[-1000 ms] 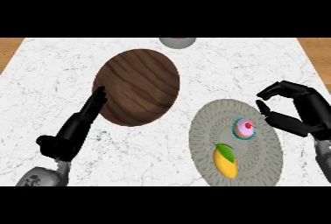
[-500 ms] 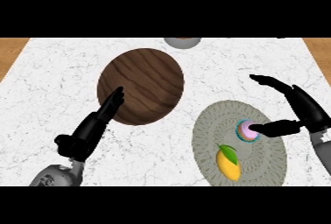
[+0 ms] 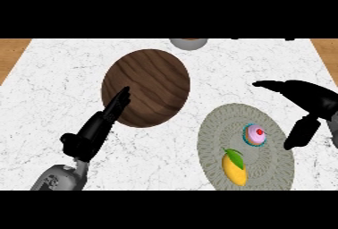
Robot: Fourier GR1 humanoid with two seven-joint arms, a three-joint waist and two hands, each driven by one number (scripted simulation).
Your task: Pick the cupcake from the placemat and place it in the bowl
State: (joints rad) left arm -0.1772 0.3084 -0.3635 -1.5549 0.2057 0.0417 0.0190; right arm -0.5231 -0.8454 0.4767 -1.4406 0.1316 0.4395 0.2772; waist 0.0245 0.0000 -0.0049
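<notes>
The white marble counter [image 3: 52,89] took up nearly everything I could see, with strips of wooden floor showing past its far corners. Taking the round wooden bowl [image 3: 146,87] as the marker, it sat on the counter toward the far left of the middle, dark brown with a wavy grain.

To the right of the bowl and nearer to the robot lay the round grey-green placemat [image 3: 218,134], its edge close to the bowl's rim but apart from it. The left forearm came up from the near edge on the bowl's left side, and the left hand [image 3: 99,129] lay with its fingers straight and together, the fingertips reaching over the bowl's near-left rim; it held nothing.

Far to the right of the bowl, beyond the placemat's right edge, the right hand [image 3: 310,100] hung spread and released, the fingers arched out toward the bowl's side and the thumb pointing down beside the mat, with nothing in it.

A yellow mango [image 3: 234,167] with a green leaf lay on the near part of the placemat. The cupcake [image 3: 255,134], pink with a red cherry, stood on the placemat's right part, just left of the right thumb. Beyond the bowl, at the counter's far edge, part of a small grey vessel [image 3: 189,43] showed.
</notes>
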